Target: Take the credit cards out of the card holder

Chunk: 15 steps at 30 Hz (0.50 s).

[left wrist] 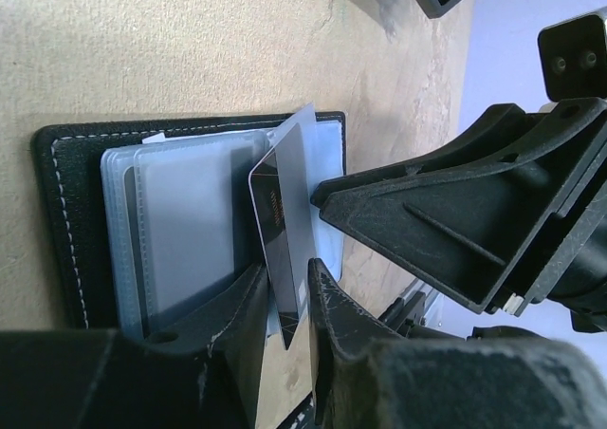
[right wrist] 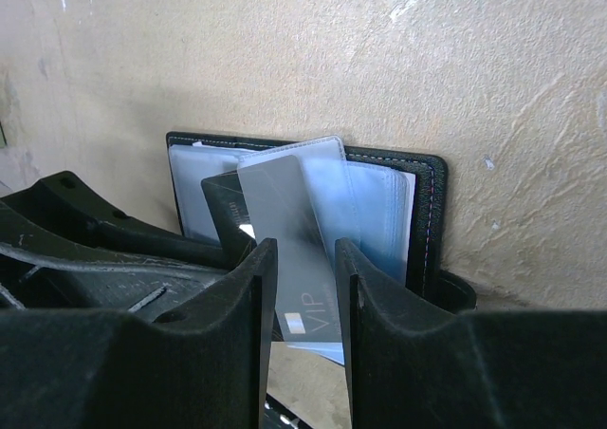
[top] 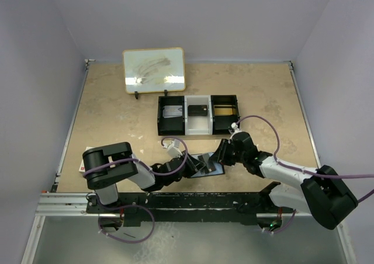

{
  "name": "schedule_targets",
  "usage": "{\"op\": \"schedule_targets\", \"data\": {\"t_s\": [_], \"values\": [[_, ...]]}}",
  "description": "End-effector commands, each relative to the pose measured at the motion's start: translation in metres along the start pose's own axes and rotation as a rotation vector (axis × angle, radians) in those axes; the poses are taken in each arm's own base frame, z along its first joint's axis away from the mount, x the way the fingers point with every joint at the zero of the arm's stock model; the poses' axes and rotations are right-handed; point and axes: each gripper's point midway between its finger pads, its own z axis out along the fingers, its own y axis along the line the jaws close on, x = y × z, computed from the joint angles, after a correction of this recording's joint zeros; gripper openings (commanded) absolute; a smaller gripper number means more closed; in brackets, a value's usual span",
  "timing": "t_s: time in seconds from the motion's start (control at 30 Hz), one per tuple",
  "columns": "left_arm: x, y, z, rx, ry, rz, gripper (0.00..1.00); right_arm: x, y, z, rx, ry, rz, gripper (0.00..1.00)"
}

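The black card holder [top: 205, 163] lies open on the table between my two grippers, its blue-grey sleeves [left wrist: 180, 220] facing up. In the left wrist view a dark card [left wrist: 270, 211] sticks up out of the card holder [left wrist: 71, 220]. It stands between the fingers of my left gripper [left wrist: 287, 272], and a gap shows beside it. My right gripper [right wrist: 305, 249] has its jaws apart over the holder [right wrist: 432, 220]. A grey VIP card [right wrist: 303, 296] shows through the gap, and the dark card [right wrist: 220, 206] lies behind it. One right finger [left wrist: 427, 220] presses near the sleeves.
A black-and-white three-compartment tray [top: 159, 115] stands behind the grippers, with a pale, a dark and a yellow item inside. A small whiteboard [top: 153, 70] leans at the back. A small white and red object [top: 85, 167] lies by the left arm. Walls enclose the table on three sides.
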Motion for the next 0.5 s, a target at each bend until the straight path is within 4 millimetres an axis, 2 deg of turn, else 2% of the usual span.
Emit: {"op": "schedule_targets", "data": {"t_s": [0.0, 0.17, 0.27, 0.37, 0.47], "values": [[0.0024, -0.0231, 0.0054, 0.078, -0.002, -0.021, 0.21, 0.0214, -0.0241, -0.0008, 0.080, 0.073, -0.003, 0.35], [-0.0001, -0.0215, 0.0046, 0.080, -0.014, -0.034, 0.21, 0.0220, -0.0226, 0.0001, 0.071, 0.078, -0.008, 0.33], [-0.0024, -0.0212, 0.0031, 0.078, -0.023, -0.035, 0.19, 0.0227, -0.0188, 0.0009, 0.047, 0.086, -0.020, 0.19], [-0.0036, -0.0220, 0.0031, 0.075, -0.028, -0.034, 0.16, 0.0241, -0.0188, 0.0015, 0.042, 0.092, -0.023, 0.10], [-0.0031, -0.0209, 0.0039, 0.071, -0.026, -0.032, 0.11, 0.0240, -0.0190, 0.0017, 0.043, 0.091, -0.022, 0.07]]}}
